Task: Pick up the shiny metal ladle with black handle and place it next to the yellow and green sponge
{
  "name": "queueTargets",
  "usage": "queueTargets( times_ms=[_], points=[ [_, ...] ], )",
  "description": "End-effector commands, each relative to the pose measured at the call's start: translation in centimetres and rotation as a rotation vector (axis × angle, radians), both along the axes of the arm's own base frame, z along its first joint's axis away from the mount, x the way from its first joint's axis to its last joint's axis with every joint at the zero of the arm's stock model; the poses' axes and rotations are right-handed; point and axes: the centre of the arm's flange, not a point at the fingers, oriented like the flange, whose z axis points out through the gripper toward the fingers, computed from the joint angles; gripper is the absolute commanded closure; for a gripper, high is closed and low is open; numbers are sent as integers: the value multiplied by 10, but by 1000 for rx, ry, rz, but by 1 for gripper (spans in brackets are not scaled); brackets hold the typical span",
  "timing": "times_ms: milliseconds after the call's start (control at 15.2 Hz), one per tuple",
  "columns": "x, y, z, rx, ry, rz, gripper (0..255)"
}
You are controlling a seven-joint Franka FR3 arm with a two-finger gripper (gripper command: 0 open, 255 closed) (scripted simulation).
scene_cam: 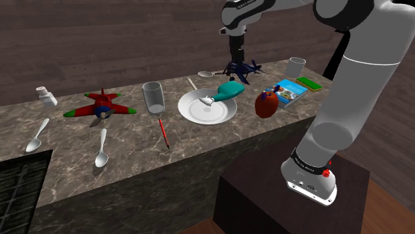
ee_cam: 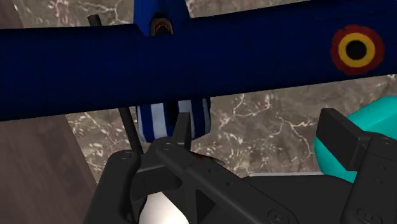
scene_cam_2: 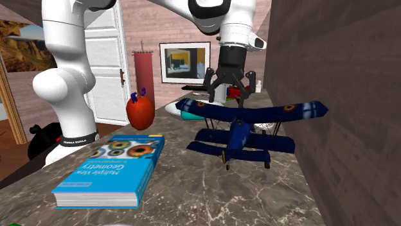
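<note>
The ladle [scene_cam: 206,74] lies at the back of the marble counter [scene_cam: 133,156], its small pale bowl towards the shoulder view's left and its handle running towards a blue toy biplane [scene_cam: 243,68]. My gripper [scene_cam: 237,58] hangs open just above the biplane's near wing [scene_cam_2: 250,114], between ladle and plane, with nothing held between its fingers. In the wrist view the gripper [ee_cam: 254,137] looks down on the blue wing [ee_cam: 191,63]. A pale rounded shape [ee_cam: 159,210] shows through the left finger's links. The green sponge [scene_cam: 309,82] lies at the counter's far right end.
A white plate [scene_cam: 199,114] carries a teal object [scene_cam: 231,91]. Around it stand a glass [scene_cam: 153,97], a red round object [scene_cam: 266,104], a blue book [scene_cam: 288,92] and a cup [scene_cam: 296,66]. Further left lie a pencil [scene_cam: 163,133], a red toy plane [scene_cam: 100,106] and two spoons [scene_cam: 101,149].
</note>
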Motion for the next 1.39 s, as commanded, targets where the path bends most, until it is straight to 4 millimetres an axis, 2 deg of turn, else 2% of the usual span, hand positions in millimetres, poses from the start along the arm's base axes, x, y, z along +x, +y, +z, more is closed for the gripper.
queueTargets(
  times_ms=[0,396,462,528,1056,1122,1188,1320],
  points=[
    [16,-3,-18,-7,-16,35,0],
    [70,-8,-54,-32,-103,150,0],
    [26,4,1,62,34,29,0],
    [26,4,1,62,34,29,0],
    [89,-20,-53,161,-133,167,0],
    [51,-7,1,204,44,-116,0],
    [51,-7,1,204,44,-116,0],
    [62,-12,-15,201,-5,-44,0]
  ],
)
